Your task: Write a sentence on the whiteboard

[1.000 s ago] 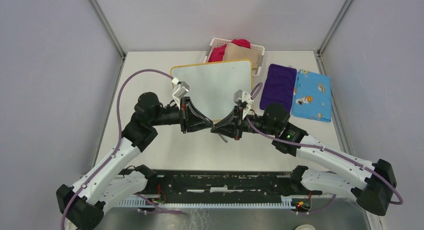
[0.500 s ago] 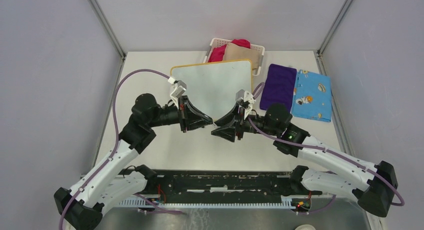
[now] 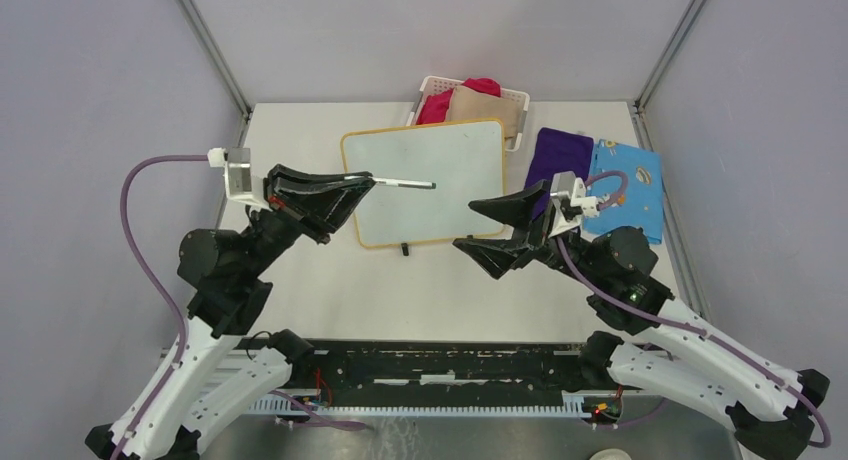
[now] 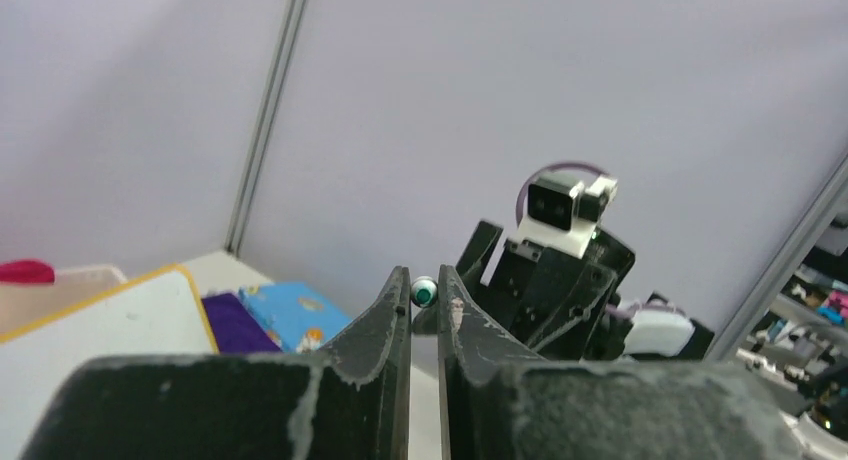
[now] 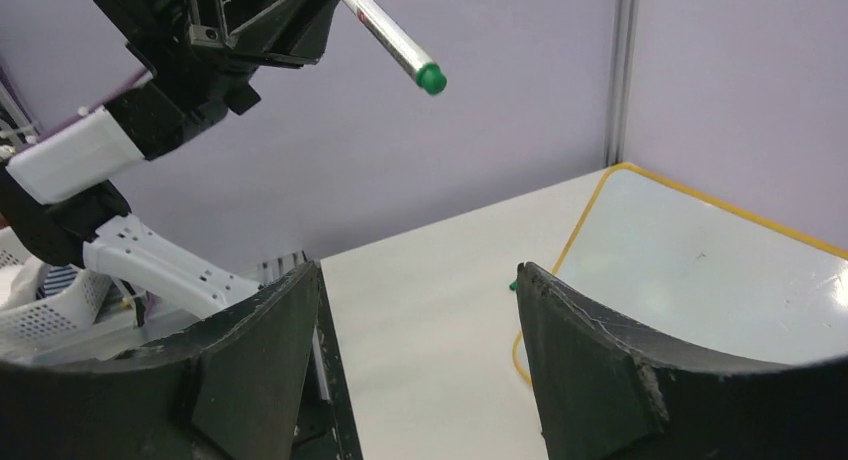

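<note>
Marker (image 3: 400, 184) clamped in left jaws overhangs left edge of whiteboard (image 3: 440, 160); right jaws gape near its right edge.

Your whiteboard (image 3: 425, 205) has a white face and a thin yellow-orange frame; your marker (image 3: 405, 184) has a pale barrel and a green tip. The purple cloth (image 3: 558, 170) is plain, while the blue cloth (image 3: 625, 190) carries small orange-and-white cartoon figures. The basket (image 3: 432, 83) is white, its contents a red cloth (image 3: 437, 107) and a tan cloth (image 3: 490, 105); your left gripper (image 3: 360, 185) and right gripper (image 3: 465, 227) are black.
</note>
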Motion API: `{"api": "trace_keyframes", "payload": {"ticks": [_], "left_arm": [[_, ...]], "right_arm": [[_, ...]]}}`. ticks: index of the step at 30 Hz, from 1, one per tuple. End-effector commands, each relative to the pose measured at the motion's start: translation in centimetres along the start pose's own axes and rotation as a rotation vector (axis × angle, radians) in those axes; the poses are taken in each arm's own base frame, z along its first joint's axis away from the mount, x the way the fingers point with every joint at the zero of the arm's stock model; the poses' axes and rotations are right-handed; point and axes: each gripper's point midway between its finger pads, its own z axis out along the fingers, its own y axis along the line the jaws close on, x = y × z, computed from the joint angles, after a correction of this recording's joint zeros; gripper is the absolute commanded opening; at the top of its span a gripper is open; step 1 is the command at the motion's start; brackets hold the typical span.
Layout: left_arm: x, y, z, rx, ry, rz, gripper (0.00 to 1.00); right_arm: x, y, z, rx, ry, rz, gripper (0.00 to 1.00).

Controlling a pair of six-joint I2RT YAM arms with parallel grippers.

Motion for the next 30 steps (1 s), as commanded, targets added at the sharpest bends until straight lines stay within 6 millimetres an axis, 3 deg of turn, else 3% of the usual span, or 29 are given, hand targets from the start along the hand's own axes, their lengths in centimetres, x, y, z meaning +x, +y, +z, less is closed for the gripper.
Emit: {"api": "trace_keyframes", "payload": {"ticks": [1, 6, 11, 15, 22, 30], "left_arm": [[-4.3, -2.3, 1.0, 0.102, -0.19, -0.098, 0.02], [-5.2, -4.1, 1.5, 0.212, -0.214, -0.171, 0.02], [-5.6, -4.5, 1.6, 0.236, -0.235, -0.196, 0.02], [-5.5, -4.2, 1.6, 0.223, -0.236, -0.202, 0.02], [-5.0, -3.5, 1.7, 0.193, -0.227, -0.206, 0.02], [-4.8, -3.3, 2.1, 0.185, -0.209, -0.218, 0.02]], "right_arm": [[-3.4, 1.0, 1.5, -0.043, -0.111, 0.044, 0.77], [-6.7, 4.0, 3.3, -0.217, -0.198, 0.133, 0.77], [-9.7, 5.8, 4.6, -0.34, -0.284, 0.216, 0.77], [-11.0, 6.0, 5.6, -0.369, -0.319, 0.255, 0.77], [-12.4, 4.7, 7.1, -0.321, -0.357, 0.298, 0.77], [-13.4, 4.8, 8.1, -0.406, -0.35, 0.378, 0.7]]}}
